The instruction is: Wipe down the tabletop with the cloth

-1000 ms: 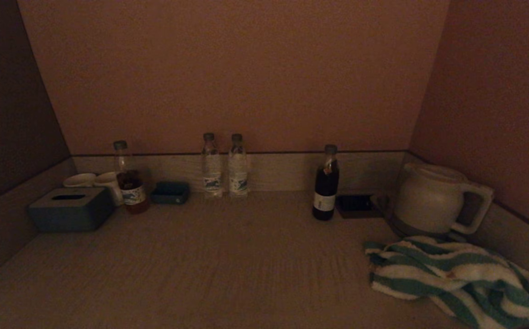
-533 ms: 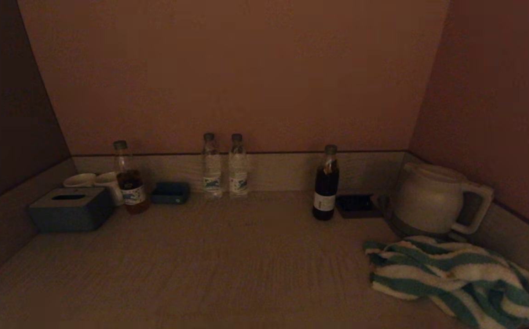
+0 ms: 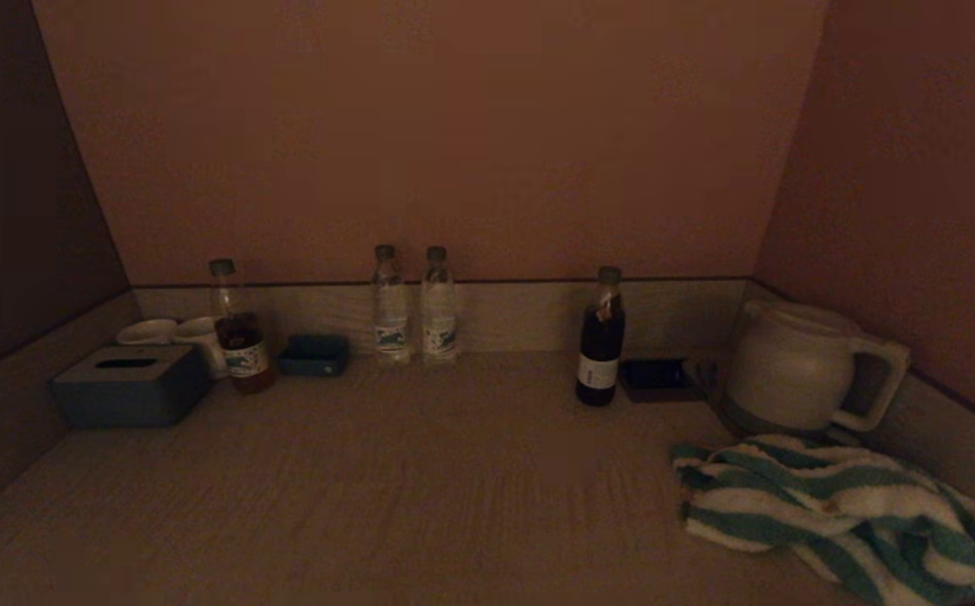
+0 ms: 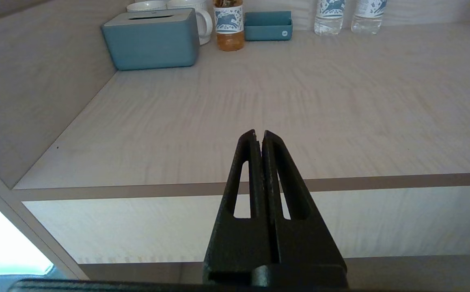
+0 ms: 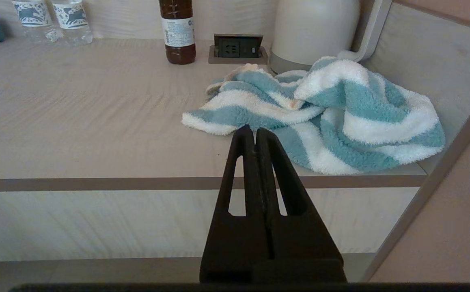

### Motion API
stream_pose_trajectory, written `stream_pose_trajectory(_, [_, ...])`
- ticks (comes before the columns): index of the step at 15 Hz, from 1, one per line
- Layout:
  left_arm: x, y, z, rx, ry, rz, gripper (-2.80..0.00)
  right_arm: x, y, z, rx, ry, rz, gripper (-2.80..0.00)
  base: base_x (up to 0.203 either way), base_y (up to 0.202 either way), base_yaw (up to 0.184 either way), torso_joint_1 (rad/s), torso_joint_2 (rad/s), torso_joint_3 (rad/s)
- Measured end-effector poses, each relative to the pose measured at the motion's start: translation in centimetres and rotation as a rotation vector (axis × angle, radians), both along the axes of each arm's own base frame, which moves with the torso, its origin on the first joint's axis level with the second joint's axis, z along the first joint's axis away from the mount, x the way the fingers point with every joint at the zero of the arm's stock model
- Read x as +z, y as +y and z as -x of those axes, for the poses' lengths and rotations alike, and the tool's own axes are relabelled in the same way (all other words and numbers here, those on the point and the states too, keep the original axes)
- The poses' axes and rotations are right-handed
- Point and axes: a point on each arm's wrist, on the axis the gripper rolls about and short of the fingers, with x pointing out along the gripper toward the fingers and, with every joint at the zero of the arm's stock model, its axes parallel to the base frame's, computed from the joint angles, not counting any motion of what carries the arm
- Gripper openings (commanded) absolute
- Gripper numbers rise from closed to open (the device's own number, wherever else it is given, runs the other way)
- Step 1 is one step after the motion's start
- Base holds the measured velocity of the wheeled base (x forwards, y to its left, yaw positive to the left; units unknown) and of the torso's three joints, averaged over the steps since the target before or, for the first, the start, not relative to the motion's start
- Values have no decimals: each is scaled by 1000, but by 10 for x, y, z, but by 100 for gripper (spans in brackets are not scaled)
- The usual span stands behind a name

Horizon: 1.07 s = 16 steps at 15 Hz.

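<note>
A crumpled blue-and-white striped cloth (image 3: 841, 518) lies at the front right of the light wood tabletop (image 3: 420, 488), just before the kettle; it also shows in the right wrist view (image 5: 324, 109). My right gripper (image 5: 255, 130) is shut and empty, held in front of the table's front edge, short of the cloth. My left gripper (image 4: 258, 133) is shut and empty, in front of the table's front edge on the left side. Neither gripper shows in the head view.
Along the back wall stand a blue tissue box (image 3: 130, 385), two white mugs (image 3: 172, 332), a tea bottle (image 3: 239, 341), a small blue tray (image 3: 313, 355), two water bottles (image 3: 413, 307), a dark bottle (image 3: 601, 341), a socket (image 3: 654, 379) and a white kettle (image 3: 803, 366). Walls close both sides.
</note>
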Motion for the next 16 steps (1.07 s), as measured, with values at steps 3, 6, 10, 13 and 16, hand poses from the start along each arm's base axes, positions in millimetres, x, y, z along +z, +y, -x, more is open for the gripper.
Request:
stream_pose_trajectory(3, [0,0,0,0,0,0,-280,0,0,0,1,-1,0,-280,0,0,0,0,0,0])
stream_pose_trajectory(6, [0,0,0,0,0,0,-280,0,0,0,0,-1,0,-280,0,0,0,0,0,0])
stream_pose_trajectory(10, [0,0,0,0,0,0,-280,0,0,0,0,0,-1,-280,0,0,0,0,0,0])
stream_pose_trajectory(13, [0,0,0,0,0,0,-280,0,0,0,0,-2,-12,-280,0,0,0,0,0,0])
stream_pose_trajectory(16, [0,0,0,-1,0,0,-280,0,0,0,1,-1,-25,-280,0,0,0,0,0,0])
